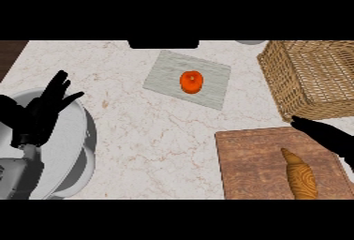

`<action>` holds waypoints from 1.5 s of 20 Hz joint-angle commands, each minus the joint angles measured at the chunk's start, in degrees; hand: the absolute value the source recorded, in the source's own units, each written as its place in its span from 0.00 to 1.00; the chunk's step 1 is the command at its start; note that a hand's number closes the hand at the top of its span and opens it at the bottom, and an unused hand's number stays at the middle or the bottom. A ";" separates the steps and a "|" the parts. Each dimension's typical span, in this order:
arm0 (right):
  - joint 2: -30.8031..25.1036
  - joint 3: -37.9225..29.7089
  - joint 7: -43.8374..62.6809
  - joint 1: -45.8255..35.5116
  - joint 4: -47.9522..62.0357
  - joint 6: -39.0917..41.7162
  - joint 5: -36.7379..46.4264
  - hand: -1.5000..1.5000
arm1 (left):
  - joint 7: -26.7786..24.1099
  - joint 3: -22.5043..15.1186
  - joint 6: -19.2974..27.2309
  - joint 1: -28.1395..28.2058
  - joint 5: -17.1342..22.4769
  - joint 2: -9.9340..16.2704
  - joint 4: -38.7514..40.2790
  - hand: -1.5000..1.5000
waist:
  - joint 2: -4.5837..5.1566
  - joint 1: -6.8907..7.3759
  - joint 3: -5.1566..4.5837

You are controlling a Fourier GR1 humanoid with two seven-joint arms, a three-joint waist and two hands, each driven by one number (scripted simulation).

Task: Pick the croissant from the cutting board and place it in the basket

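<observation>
Golden-brown croissant (300,175) is left ungrasped on the cutting board (252,164) at five o'clock; the right robot hand (330,137), fingers released, is held just above it toward the basket (314,77); the left robot hand (43,108) is rested open at nine o'clock.

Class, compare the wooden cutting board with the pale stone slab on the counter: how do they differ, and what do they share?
The cutting board is dark brown wood; the stone slab is pale grey. The cutting board lies near the right hand and carries the long croissant; the stone slab lies farther back and carries a round orange item. The cutting board looks larger. Both are flat, rectangular and hold one item.
</observation>
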 commanded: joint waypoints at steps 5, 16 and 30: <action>-0.45 7.19 -9.26 -0.26 12.42 -6.41 13.86 0.00 | 2.33 -0.10 0.53 1.12 -2.37 -1.37 1.23 0.50 | 0.28 0.15 -0.42; -2.57 3.28 -16.60 2.98 13.07 -6.71 15.31 0.00 | 1.70 0.19 0.55 3.00 -5.33 -4.53 0.98 0.50 | 0.15 -0.47 -0.46; 1.11 5.41 -19.60 4.29 12.89 -7.92 20.69 0.00 | 4.84 4.69 -3.25 -0.96 -5.22 -2.96 2.48 0.50 | 0.20 -0.40 -0.47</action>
